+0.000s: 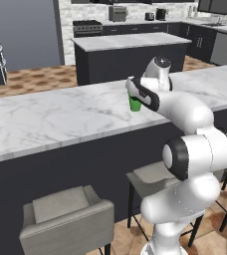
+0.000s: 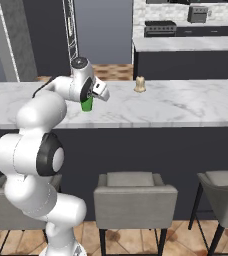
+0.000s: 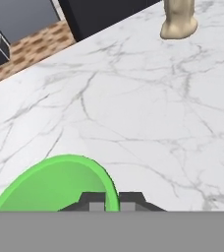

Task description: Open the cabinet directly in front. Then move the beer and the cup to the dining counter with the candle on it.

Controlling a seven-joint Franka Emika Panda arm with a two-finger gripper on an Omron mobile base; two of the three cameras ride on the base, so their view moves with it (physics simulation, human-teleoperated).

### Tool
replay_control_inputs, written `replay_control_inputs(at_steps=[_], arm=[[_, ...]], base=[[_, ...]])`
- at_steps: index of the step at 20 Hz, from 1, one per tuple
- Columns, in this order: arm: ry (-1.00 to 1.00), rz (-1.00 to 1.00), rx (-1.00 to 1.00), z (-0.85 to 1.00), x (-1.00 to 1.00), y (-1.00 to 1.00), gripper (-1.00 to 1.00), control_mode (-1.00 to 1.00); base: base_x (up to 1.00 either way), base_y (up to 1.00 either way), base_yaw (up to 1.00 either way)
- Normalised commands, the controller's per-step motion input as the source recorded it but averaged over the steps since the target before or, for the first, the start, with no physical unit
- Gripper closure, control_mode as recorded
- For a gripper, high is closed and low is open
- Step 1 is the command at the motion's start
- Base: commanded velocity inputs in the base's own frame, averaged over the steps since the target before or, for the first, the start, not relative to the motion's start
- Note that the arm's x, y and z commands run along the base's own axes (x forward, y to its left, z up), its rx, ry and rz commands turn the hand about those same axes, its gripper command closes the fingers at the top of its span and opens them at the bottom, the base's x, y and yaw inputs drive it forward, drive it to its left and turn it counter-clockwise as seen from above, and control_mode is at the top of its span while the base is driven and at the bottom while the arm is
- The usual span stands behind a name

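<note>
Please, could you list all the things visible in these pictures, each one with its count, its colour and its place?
cup: one, bright green, over the dining counter, its rim pinched by the tool.
candle: one, cream-beige, upright on the dining counter, apart from the cup.
dining counter: one, white marble with grey veins on a dark base, across the middle of both base views.
stools: at least three, grey, along the near side of the dining counter.
island: one, marble top on a dark base, behind the dining counter.
stove: one, dark, at the back wall.
arm: one, white with dark joints.
tool: one, dark fingertips, shut on the cup's rim.
</note>
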Motion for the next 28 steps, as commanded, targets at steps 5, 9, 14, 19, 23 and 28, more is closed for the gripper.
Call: replay_control_inputs(at_steps=[5,9,14,19,23,28], arm=[[-0.05,0.0,0.0,0.0,0.0,0.0,1.0,-1.0],[0.0,0.0,0.0,0.0,0.0,0.0,-1.0,-1.0],[0.0,-0.02,0.0,0.09,0.0,0.0,-1.0,-1.0],[0.0,-0.07,0.0,0.57,0.0,0.0,-1.0,-1.0],[-0.02,-0.05,0.03,1.0,-0.41,0.0,-1.0,-1.0],[-0.02,-0.02,0.08,0.66,-1.0,0.0,-1.0,-1.0]], base=[[0.0,0.0,0.0],[0.0,0.0,0.0],[0.0,0.0,0.0],[0.0,0.0,0.0],[0.0,0.0,0.0],[0.0,0.0,0.0]])
